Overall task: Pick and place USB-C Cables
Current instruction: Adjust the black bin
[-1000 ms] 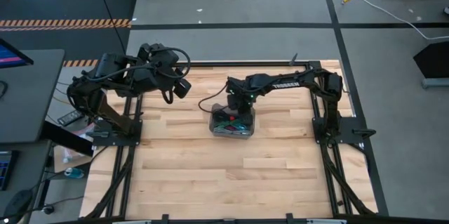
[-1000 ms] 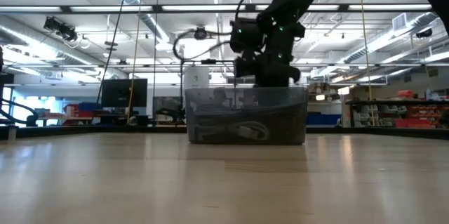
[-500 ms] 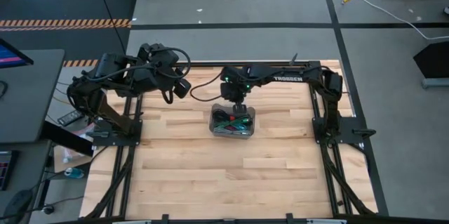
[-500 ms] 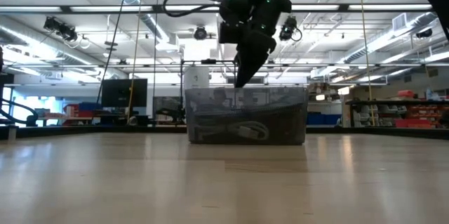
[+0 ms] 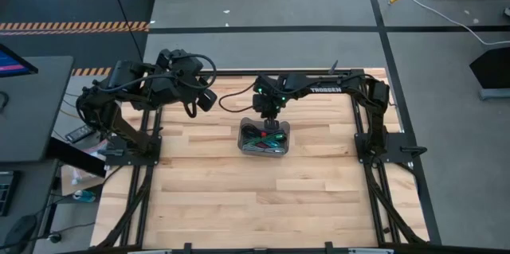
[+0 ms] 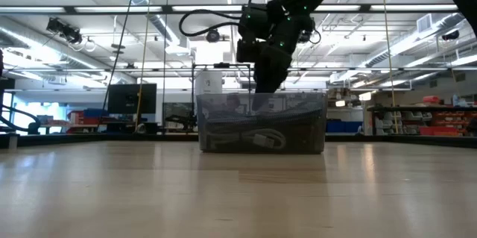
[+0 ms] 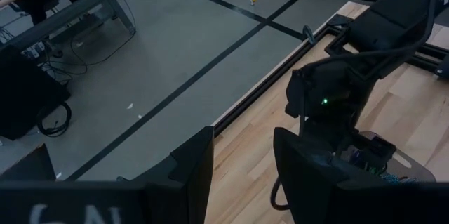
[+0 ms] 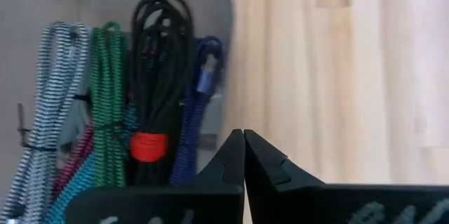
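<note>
The grey tray (image 5: 264, 137) stands mid-table, its bottom flat on the wood; the low view shows its translucent wall (image 6: 261, 122). Bundled cables lie in it side by side: white-grey braided (image 8: 49, 90), green (image 8: 109, 90), black with a red tie (image 8: 151, 76), blue-purple (image 8: 200, 104), magenta (image 8: 74, 168) and teal (image 8: 84, 189). My right gripper (image 5: 268, 116) hangs just above the tray's far rim (image 6: 264, 87), pointing down, shut and empty (image 8: 243, 143). My left gripper (image 5: 209, 99) waits raised near the far left corner, open (image 7: 242, 164).
Bare wooden tabletop (image 5: 263, 198) surrounds the tray on all sides. The left arm's wrist view looks across at the right arm's wrist (image 7: 330, 104) and the tray (image 7: 372, 154). Black frame rails (image 5: 374, 166) run along both table sides.
My right gripper has risen out of the tray and drawn back toward the table's far edge, tipping slanted on the way and then straightening to point down over the far rim. It carries nothing out. The cables and tray stay where they were.
</note>
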### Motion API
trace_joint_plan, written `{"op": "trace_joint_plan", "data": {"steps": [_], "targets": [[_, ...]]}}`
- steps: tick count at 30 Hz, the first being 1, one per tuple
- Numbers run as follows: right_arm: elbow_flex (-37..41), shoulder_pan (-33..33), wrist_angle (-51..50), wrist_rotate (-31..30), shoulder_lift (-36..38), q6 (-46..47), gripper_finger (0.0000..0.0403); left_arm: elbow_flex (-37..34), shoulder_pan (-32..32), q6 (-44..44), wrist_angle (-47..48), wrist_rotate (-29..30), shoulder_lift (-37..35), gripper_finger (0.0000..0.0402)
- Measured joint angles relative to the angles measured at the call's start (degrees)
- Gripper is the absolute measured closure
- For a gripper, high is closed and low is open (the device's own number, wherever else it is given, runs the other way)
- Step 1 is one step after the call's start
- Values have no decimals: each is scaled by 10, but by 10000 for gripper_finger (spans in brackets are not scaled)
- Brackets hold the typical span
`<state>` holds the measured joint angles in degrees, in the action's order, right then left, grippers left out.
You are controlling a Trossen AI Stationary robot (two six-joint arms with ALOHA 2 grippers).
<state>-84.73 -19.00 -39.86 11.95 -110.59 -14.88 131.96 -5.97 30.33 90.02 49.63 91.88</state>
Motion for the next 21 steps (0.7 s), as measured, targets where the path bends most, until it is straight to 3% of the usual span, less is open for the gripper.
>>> {"op": "trace_joint_plan", "data": {"steps": [8, 21], "targets": [[47, 17, 36, 16, 1, 19, 402, 0, 0, 0, 0, -12, 0, 246], [51, 40, 58, 29, 0, 43, 402, 0, 0, 0, 0, -15, 0, 246]]}}
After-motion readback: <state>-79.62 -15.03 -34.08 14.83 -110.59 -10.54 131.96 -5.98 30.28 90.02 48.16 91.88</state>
